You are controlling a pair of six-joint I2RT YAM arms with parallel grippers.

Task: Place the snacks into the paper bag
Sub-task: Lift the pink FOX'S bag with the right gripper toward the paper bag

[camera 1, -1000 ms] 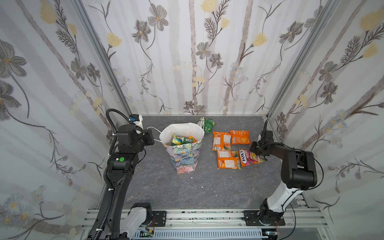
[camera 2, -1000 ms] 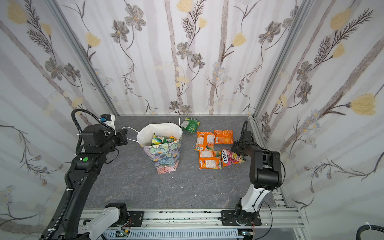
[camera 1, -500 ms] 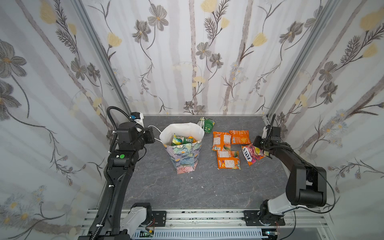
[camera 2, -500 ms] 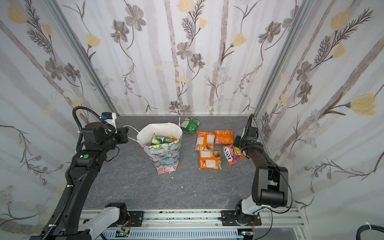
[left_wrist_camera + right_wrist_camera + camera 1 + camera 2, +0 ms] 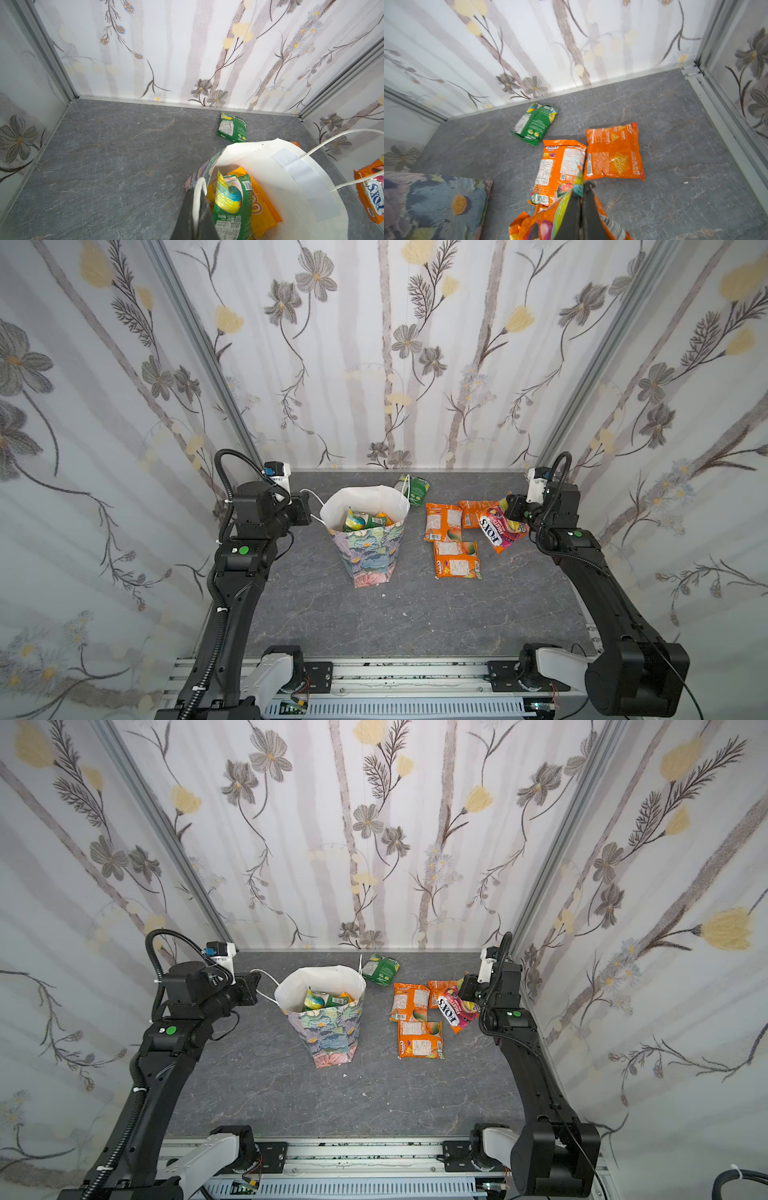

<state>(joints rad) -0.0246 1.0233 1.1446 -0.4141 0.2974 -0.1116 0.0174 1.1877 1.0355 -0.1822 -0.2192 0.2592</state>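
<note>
The floral paper bag [image 5: 368,551] stands upright at mid-table, with green and yellow snacks [image 5: 361,520] inside its white mouth [image 5: 270,166]. My left gripper [image 5: 198,185] is shut on the bag's white cord handle at the bag's left. My right gripper [image 5: 583,187] is shut on the end of an orange and pink FOX'S packet [image 5: 496,526], which hangs tilted above the table to the right of the bag. Three orange packets [image 5: 442,522] [image 5: 457,560] [image 5: 614,153] lie flat between the bag and the right gripper. A green packet [image 5: 415,489] lies behind the bag.
The papered back wall [image 5: 382,406] stands close behind the green packet. The right side wall [image 5: 623,448] is just beyond my right arm. Bare grey tabletop [image 5: 374,614] stretches in front of the bag and packets to the metal rail [image 5: 395,672].
My right gripper has lifted the FOX'S packet off the table as the arm rose. The left gripper keeps its hold on the bag handle, hardly moving.
</note>
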